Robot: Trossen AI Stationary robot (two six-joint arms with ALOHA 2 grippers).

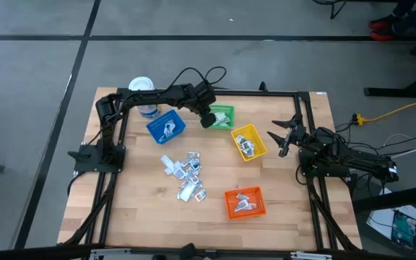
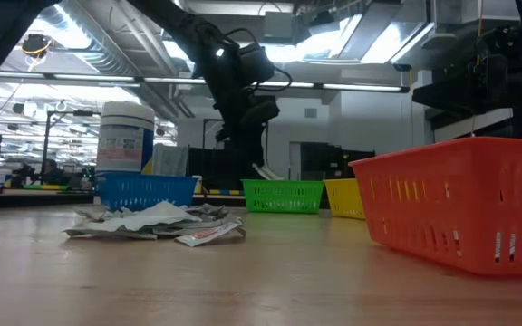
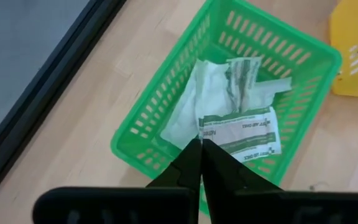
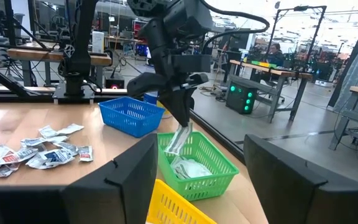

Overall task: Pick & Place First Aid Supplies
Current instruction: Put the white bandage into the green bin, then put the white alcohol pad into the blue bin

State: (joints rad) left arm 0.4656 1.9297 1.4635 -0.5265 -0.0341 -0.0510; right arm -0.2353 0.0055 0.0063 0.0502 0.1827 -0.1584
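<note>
My left gripper point(image 3: 201, 152) is over the green bin point(image 3: 166, 81) at the table's far middle, shut on a white first aid packet with green print point(image 3: 241, 132). In the right wrist view that packet point(image 4: 179, 140) hangs from the fingers just above the bin point(image 4: 211, 169). More crumpled white packets point(image 3: 201, 93) lie in the bin's bottom. A loose pile of first aid supplies point(image 1: 186, 175) lies flat on the table's middle. At the table's right edge my right gripper point(image 1: 284, 134) waits open, holding nothing. My left gripper pinches the packet by one edge point(image 3: 206, 133) between its two shut fingers. The fingers slant steeply down, coming from the table's left. The packet hangs below them, its lower end point(image 4: 176, 149) at the green bin's rim. Whether it rests on the packets below, I cannot tell.
A blue bin point(image 1: 166, 127) stands left of the green one, with a white-lidded jar point(image 1: 141, 88) behind it. A yellow bin point(image 1: 249, 142) stands to its right and an orange bin point(image 1: 245, 202) near the front. Each holds packets. A black frame point(image 1: 305, 144) rims the table.
</note>
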